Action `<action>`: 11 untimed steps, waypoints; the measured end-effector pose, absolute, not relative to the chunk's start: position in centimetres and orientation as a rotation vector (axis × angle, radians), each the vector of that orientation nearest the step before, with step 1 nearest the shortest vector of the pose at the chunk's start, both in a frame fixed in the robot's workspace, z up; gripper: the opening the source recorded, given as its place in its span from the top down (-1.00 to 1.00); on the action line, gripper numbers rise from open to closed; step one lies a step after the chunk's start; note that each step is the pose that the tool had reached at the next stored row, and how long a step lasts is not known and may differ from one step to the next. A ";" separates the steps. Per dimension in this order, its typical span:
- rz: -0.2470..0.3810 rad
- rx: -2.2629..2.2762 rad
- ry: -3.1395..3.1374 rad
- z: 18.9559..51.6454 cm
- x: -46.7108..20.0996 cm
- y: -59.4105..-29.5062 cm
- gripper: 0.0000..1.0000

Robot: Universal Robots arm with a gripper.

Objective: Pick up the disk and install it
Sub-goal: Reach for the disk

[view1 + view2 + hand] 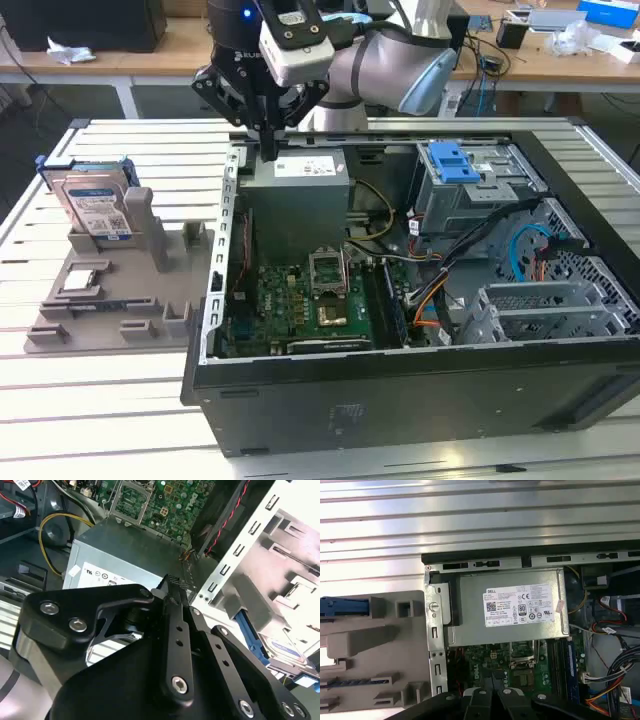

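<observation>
On the grey fixture (110, 290) at the exterior view's left, the disk (95, 205) is standing on edge, lying around 9 o'clock, well apart, from the gripper (268, 150), which is hanging empty, fingers pressed together, above the power supply (300, 215).

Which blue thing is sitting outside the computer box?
The disk, with blue rails, standing upright in the grey holder at the exterior view's left. The blue latch sits inside the case, atop the grey drive cage.
</observation>
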State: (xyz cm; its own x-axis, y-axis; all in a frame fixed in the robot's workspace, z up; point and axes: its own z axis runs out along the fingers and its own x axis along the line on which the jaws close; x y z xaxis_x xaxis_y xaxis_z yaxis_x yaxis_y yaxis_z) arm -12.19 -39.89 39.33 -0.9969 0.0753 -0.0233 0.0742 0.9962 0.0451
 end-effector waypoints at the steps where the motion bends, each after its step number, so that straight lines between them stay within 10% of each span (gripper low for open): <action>1: 0.069 0.117 3.114 39.3 -12.4 -39.9 0.79; 11: 0.069 0.117 3.114 39.3 -15.2 -39.9 0.79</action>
State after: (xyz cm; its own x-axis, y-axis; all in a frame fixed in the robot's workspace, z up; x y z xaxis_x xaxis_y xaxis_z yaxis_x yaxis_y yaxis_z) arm -15.20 -39.89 39.33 -0.9969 0.0752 -0.0233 0.0741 0.9962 0.0450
